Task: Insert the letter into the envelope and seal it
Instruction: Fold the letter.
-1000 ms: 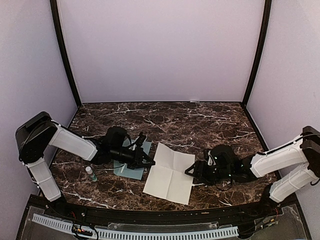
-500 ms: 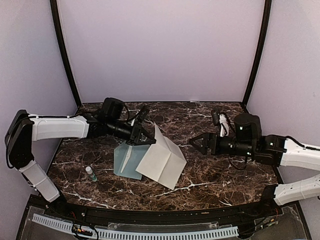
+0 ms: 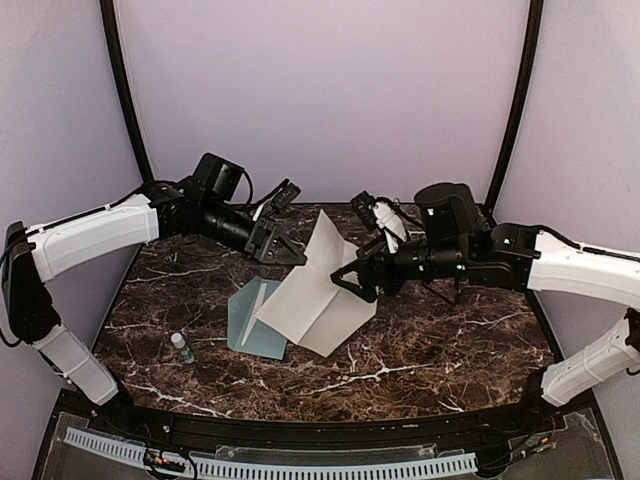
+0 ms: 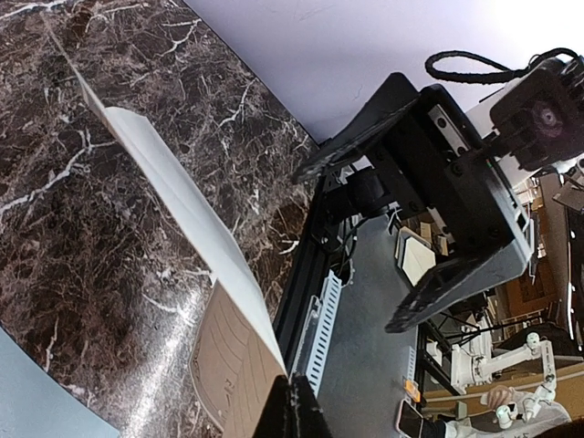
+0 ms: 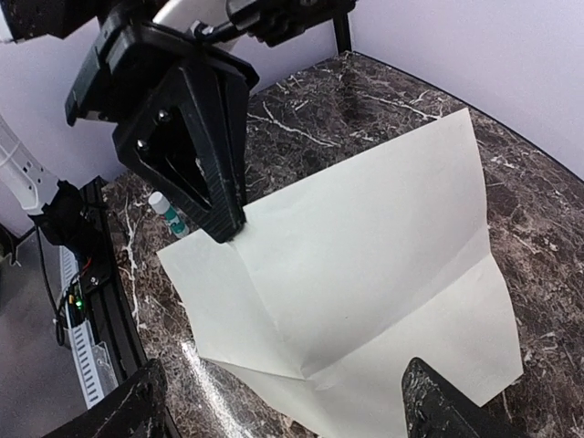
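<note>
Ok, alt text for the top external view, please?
The left tool, shut on one edge of a creased cream paper sheet, holds it tilted above a dark marble table. The open right tool faces the sheet's opposite side; a pale teal paper envelope lies on the table by the sheet's lower edge, with a small white tube nearby.

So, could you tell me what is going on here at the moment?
The left end effector is shut on the edge of the letter and holds the creased sheet tilted above the table. The right end effector is open beside the letter's other edge and is not gripping it. The envelope lies on the table below, partly behind the letter, and the letter is not yet inside it.
</note>
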`<state>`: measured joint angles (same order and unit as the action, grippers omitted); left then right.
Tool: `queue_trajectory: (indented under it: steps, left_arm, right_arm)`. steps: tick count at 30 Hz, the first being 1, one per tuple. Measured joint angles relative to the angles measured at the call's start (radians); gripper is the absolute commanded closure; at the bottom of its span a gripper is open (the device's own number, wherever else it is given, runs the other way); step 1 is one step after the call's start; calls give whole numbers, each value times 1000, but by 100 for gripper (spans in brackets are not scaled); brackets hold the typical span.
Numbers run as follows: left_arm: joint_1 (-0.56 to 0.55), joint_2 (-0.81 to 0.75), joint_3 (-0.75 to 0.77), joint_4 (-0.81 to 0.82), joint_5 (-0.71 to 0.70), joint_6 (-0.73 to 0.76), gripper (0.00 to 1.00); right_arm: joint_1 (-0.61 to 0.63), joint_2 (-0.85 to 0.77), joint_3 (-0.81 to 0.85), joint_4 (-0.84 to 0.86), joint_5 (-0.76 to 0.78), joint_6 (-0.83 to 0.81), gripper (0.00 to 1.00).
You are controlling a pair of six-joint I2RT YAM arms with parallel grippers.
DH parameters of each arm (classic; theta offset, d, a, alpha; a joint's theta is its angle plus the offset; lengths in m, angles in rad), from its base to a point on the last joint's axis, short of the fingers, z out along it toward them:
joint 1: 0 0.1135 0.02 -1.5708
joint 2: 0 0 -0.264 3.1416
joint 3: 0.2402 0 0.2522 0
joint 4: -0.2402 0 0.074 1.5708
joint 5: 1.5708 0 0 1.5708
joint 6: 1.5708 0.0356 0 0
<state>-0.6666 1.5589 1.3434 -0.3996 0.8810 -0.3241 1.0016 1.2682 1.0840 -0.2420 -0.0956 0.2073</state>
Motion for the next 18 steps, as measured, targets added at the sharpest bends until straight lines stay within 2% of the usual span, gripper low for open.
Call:
queue_trajectory:
  steps: [5,13,18]
  left_arm:
    - [4,-7,1,-60,31,7,100]
    - [4,-7,36,-105,72,7,100]
    - [4,-5,49,-118,95,8,100]
  right_arm:
    - [22,69,18,-30,5,-95,23]
    - [50,151,50,-42,-27,-168,22]
    - [67,195,66,-36,-36,-198,35]
